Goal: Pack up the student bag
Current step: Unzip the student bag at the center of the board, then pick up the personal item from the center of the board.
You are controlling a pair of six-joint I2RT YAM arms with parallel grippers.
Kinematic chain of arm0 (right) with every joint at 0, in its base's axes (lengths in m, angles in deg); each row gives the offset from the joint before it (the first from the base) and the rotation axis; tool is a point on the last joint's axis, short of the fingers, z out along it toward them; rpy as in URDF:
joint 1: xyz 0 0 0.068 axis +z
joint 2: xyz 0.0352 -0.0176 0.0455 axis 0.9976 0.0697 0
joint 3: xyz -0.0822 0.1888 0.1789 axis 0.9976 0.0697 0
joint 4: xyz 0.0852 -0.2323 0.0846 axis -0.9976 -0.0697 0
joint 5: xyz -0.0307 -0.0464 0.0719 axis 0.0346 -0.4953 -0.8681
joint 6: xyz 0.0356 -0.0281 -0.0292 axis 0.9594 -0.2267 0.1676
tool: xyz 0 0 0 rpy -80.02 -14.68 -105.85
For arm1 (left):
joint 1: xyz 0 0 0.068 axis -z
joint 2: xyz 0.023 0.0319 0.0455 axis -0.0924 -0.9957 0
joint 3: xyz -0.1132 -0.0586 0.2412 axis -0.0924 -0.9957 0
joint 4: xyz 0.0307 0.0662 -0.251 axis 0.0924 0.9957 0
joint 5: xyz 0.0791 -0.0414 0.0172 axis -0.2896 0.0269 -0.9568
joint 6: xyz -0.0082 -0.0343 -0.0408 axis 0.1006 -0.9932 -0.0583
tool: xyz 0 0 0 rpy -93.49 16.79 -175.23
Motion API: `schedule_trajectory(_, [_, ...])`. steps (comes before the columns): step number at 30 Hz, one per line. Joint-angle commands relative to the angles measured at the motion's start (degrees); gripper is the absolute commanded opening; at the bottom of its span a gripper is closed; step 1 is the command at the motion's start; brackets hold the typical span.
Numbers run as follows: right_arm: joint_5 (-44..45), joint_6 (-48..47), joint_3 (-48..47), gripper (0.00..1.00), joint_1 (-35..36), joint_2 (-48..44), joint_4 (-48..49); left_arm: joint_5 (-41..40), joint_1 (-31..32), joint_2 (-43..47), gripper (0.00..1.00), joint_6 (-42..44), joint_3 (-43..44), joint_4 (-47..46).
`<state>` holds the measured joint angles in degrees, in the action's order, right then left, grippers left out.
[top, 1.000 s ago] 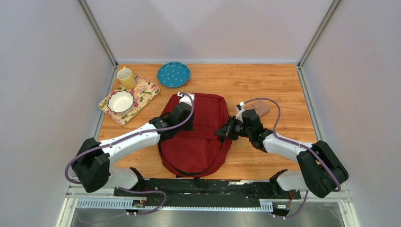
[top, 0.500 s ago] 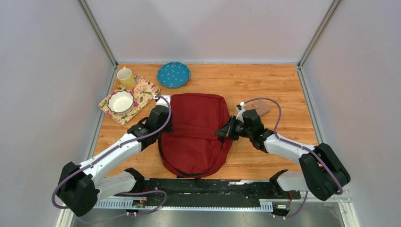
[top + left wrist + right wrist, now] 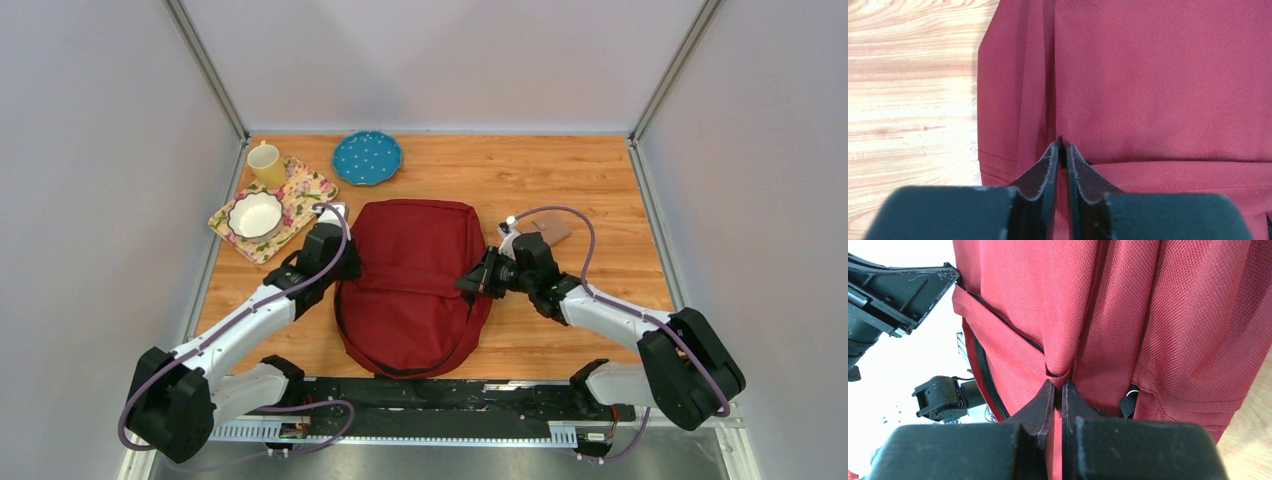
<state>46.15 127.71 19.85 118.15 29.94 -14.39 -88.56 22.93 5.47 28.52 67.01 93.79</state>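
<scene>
The student bag is a dark red backpack lying flat in the middle of the table. My left gripper is at the bag's left edge. In the left wrist view it is shut on a small black zipper tab over the red fabric. My right gripper is at the bag's right edge. In the right wrist view it is shut on a pinched fold of the red fabric, lifting that side a little. A black zipper line runs down the bag's side.
A floral tray at the back left holds a white bowl and a yellow mug. A blue dotted plate lies behind the bag. A brown flat object lies behind my right wrist.
My left gripper has moved from over the bag's upper middle to its left edge. The right gripper has stayed on the bag's right side.
</scene>
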Motion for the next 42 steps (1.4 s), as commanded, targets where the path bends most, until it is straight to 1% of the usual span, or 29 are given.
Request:
schedule_trajectory(1, [-0.1,-1.5,-1.7,0.04,1.0,-1.1,-2.8,2.6,-2.1,-0.4,0.27,-1.5,0.2,-2.6])
schedule_trajectory(4, [-0.5,-1.0,-1.9,0.05,1.3,-0.5,-2.0,2.1,-2.7,-1.1,0.38,-1.5,0.9,-2.0])
schedule_trajectory(6, [-0.5,-0.8,-2.2,0.06,1.5,-0.2,-2.0,2.4,-3.2,-1.1,0.42,-1.4,0.9,-2.1])
schedule_trajectory(11, [0.1,-0.9,-2.4,0.07,1.6,-0.2,-2.5,2.7,-4.1,-0.6,0.47,-1.1,0.8,-2.1])
schedule_trajectory(14, [0.9,-1.4,-2.9,0.11,1.5,-0.5,-3.7,3.3,-5.4,0.3,0.52,-0.8,0.9,-1.9])
schedule_trajectory(15, [1.3,-1.6,-2.9,0.14,1.6,-0.8,-4.2,3.6,-5.7,0.9,0.57,-0.8,1.3,-1.6])
schedule_trajectory(16, [1.7,-2.2,-3.1,0.15,1.5,-1.2,-4.8,4.1,-6.5,1.1,0.60,-0.8,1.6,-0.5])
schedule_trajectory(17, [2.8,-2.4,-3.2,0.15,1.6,-1.6,-5.6,4.0,-6.7,1.5,0.67,-0.4,1.9,0.0])
schedule_trajectory(18, [3.4,-2.8,-3.2,0.20,1.6,-2.5,-5.9,4.0,-7.0,2.2,0.76,-0.3,2.5,0.4])
schedule_trajectory(20, [5.7,-3.6,-3.3,0.26,1.5,-3.5,-7.8,4.2,-7.6,2.8,0.76,0.2,3.1,2.0])
schedule_trajectory(21, [6.4,-3.8,-3.8,0.35,1.6,-4.1,-8.6,4.1,-7.7,3.4,0.76,0.4,3.6,2.5])
schedule_trajectory(23, [8.3,-5.0,-4.6,0.41,1.5,-5.4,-11.5,3.5,-7.7,4.4,0.76,0.7,3.9,3.8])
schedule_trajectory(27, [11.3,-6.6,-6.5,0.55,1.4,-7.7,-15.7,2.7,-7.8,7.5,0.77,0.3,4.2,5.8])
schedule_trajectory(28, [12.2,-7.1,-7.1,0.56,1.4,-8.2,-16.8,2.5,-7.8,8.3,0.77,0.3,4.2,6.1])
schedule_trajectory(29, [14.3,-7.4,-7.5,0.58,1.3,-9.9,-19.0,2.5,-7.8,8.9,0.77,-0.1,4.1,6.4])
schedule_trajectory(31, [16.7,-8.7,-8.2,0.66,0.4,-12.0,-21.5,3.4,-7.7,10.9,0.77,-0.3,3.8,7.0])
schedule_trajectory(32, [19.8,-9.1,-8.4,0.68,-0.1,-13.9,-24.1,3.7,-7.8,11.7,0.77,-0.7,3.5,7.2])
schedule_trajectory(34, [24.0,-9.1,-8.8,0.73,-2.2,-16.1,-26.8,5.2,-7.8,13.7,0.77,-1.7,2.9,7.7])
schedule_trajectory(35, [30.6,-8.9,-9.4,0.76,-3.0,-16.9,-29.6,6.3,-7.8,14.3,0.77,-2.5,2.2,7.6])
schedule_trajectory(36, [32.2,-8.4,-9.8,0.80,-5.8,-18.3,-31.1,7.4,-7.8,15.6,0.77,-3.0,1.9,7.3])
schedule_trajectory(37, [33.0,-8.3,-10.3,0.81,-7.6,-18.6,-32.0,9.5,-7.7,16.2,0.77,-3.4,1.5,7.1])
schedule_trajectory(38, [34.1,-7.8,-11.1,0.82,-9.3,-18.8,-33.6,9.8,-7.7,16.8,0.77,-4.3,0.7,6.9])
schedule_trajectory(39, [34.7,-7.1,-11.5,0.85,-12.9,-18.7,-34.2,11.2,-7.8,17.7,0.78,-4.8,0.3,6.7])
schedule_trajectory(41, [34.4,-5.7,-12.2,0.86,-16.9,-17.9,-34.6,13.7,-7.7,18.8,0.78,-6.2,-0.7,6.4])
schedule_trajectory(42, [33.6,-5.2,-13.2,0.86,-21.5,-16.2,-34.6,15.0,-7.7,19.7,0.78,-6.5,-1.0,5.4])
